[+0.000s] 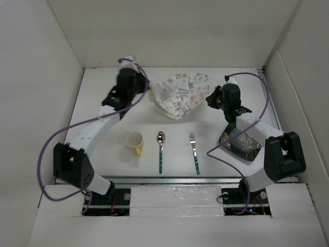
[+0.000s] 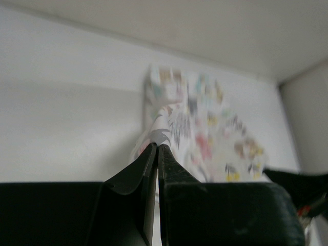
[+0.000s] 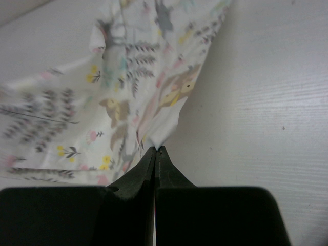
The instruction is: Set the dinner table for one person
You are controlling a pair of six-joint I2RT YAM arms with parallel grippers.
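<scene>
The desk (image 3: 266,102) is seen as matt white board, faintly grained. The mat (image 1: 180,95) is made of thin, creased printed cloth. The spoon (image 1: 160,152) and fork (image 1: 194,153) are given polished metal heads. The cup (image 1: 134,142) looks matt, the dark patterned dish (image 1: 241,144) glossy. The left gripper (image 2: 157,147) and right gripper (image 3: 155,149) are moulded in dull black plastic.
</scene>
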